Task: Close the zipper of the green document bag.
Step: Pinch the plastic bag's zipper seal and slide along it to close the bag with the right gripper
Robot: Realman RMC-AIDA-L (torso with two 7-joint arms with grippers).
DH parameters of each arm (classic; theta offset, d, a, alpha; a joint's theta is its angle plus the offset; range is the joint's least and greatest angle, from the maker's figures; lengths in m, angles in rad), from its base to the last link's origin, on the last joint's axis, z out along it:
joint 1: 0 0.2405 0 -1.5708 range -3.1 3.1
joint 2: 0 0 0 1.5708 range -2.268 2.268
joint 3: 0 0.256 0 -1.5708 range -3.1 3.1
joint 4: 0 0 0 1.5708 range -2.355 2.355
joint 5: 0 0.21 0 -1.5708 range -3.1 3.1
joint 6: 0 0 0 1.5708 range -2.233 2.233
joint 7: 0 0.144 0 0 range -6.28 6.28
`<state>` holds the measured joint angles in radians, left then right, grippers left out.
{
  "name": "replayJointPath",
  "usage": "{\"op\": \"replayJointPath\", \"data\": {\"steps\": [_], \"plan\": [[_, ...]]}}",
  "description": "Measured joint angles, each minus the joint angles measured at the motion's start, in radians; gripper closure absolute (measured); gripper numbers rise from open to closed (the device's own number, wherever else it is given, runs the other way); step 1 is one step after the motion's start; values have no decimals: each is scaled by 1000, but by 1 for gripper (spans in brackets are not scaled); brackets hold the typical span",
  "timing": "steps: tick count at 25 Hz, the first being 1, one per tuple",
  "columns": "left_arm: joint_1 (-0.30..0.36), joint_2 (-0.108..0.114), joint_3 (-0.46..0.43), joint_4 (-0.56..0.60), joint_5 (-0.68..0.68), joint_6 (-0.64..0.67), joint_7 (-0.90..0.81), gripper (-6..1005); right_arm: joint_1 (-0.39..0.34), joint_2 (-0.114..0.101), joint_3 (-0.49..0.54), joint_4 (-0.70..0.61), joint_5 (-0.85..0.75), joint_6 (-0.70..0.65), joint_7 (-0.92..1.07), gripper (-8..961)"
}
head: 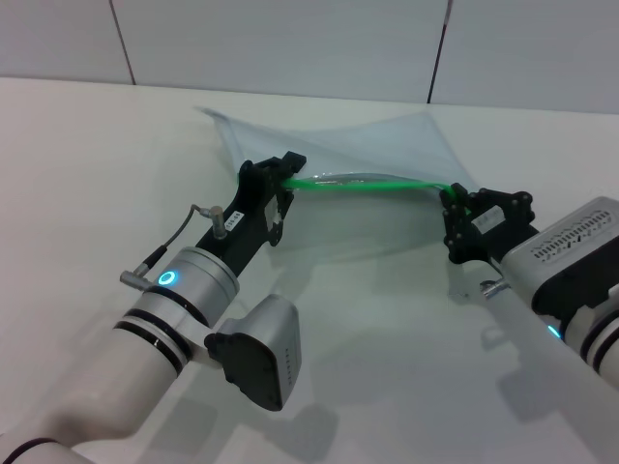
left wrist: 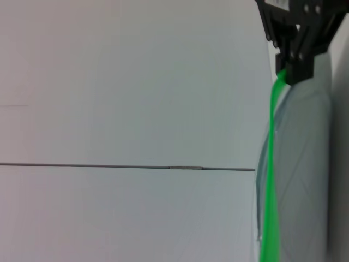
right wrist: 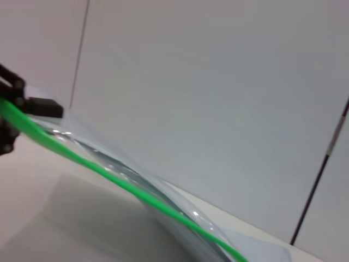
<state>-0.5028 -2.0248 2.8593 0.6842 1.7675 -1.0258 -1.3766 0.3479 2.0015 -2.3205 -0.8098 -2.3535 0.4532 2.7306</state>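
Note:
The green document bag (head: 368,145) is a pale translucent pouch held up off the table, its far corners sagging back. Its zipper (head: 372,183) is a bright green strip stretched between both grippers. My left gripper (head: 288,179) is shut on the strip's left end. My right gripper (head: 453,198) is shut on its right end. The left wrist view shows the right gripper (left wrist: 290,75) pinching the zipper (left wrist: 271,191) beside the bag (left wrist: 305,180). The right wrist view shows the zipper (right wrist: 125,183) running to the left gripper (right wrist: 8,109). I cannot make out the slider tab.
The white table (head: 387,319) spreads in front of and around the bag. A white panelled wall (head: 290,39) stands behind it. Both forearms reach in from the near edge.

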Motion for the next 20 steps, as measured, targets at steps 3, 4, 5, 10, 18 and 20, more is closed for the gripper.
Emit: {"op": "replayJointPath", "data": {"steps": [3, 4, 5, 10, 18, 20], "plan": [[0, 0, 0, 0, 1, 0, 0, 944, -4, -1, 9, 1, 0, 0, -1, 880], [0, 0, 0, 0, 1, 0, 0, 944, -7, -1, 13, 2, 0, 0, -2, 880], [0, 0, 0, 0, 1, 0, 0, 944, -9, -1, 17, 3, 0, 0, -2, 880], [0, 0, 0, 0, 1, 0, 1, 944, -12, 2, 42, 15, 0, 1, -3, 881], [0, 0, 0, -1, 1, 1, 1, 944, -22, 6, 92, 42, 1, 1, -3, 881], [0, 0, 0, -1, 1, 1, 1, 945, -26, 6, 106, 49, 1, 1, -3, 881]]}}
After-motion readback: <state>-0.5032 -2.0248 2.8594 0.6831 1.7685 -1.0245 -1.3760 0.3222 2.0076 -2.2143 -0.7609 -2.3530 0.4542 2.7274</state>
